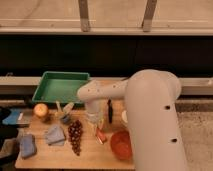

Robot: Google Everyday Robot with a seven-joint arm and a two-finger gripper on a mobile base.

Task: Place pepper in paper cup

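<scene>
While the white robot arm [150, 115] bent low over the wooden table [60, 159], gripper [98, 128]: sat mid-table, pointing down, just right of the dark purple grape bunch [75, 136].
Fingers: clenched tight, pinched on the upper end of the slim red-orange chili pepper [102, 136].
Pepper position: tilted, lower end on or just above the table, could not tell which; between the grape bunch and the round orange bowl [121, 145].
Paper cup [124, 116]: small, white, cylindrical, mostly hidden behind the arm; near the pepper, apart from it.
Orange bowl: front right of the pepper, close beside it.
Green rectangular tray [61, 88]: back left of the table, well apart from the gripper.
</scene>
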